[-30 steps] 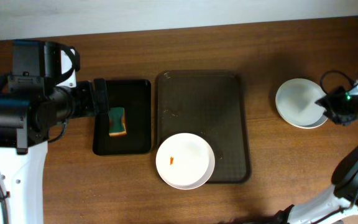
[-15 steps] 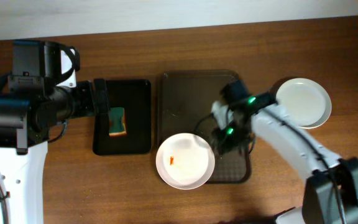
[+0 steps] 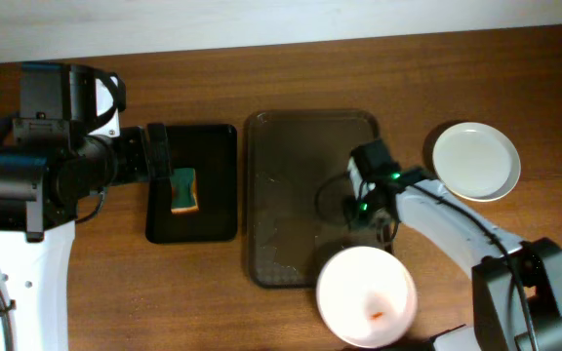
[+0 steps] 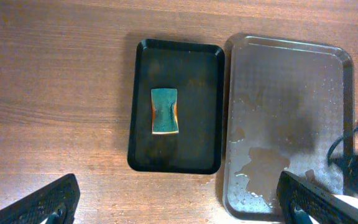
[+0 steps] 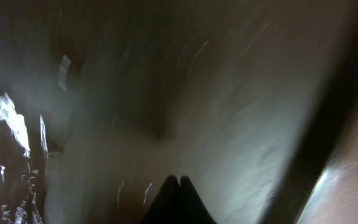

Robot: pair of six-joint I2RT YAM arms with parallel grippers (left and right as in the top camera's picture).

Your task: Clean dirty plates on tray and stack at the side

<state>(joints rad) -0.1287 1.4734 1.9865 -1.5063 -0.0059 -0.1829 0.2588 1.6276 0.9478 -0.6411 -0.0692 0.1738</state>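
Observation:
A white plate [image 3: 367,297] with an orange smear is at the front right corner of the dark brown tray [image 3: 301,156]. My right gripper [image 3: 371,232] is shut and empty beyond its far rim. In the right wrist view the shut gripper [image 5: 179,182] shows against the tray's blurred wet surface [image 5: 229,112]. A clean white plate [image 3: 476,161] lies at the right side; it may rest on another. My left gripper [image 3: 159,154] is open and empty over the left of the black tray [image 3: 218,136]. In the left wrist view the left gripper [image 4: 176,185] is wide open.
A green sponge [image 3: 183,190] lies in the small black tray; it also shows in the left wrist view [image 4: 165,111]. The brown tray [image 4: 284,93] is wet, with puddles [image 4: 260,168] near its front. The right arm [image 3: 447,229] reaches in from the front right.
My right arm swung from the side plate to the tray, and the smeared plate moved toward the front right. The left arm has not moved.

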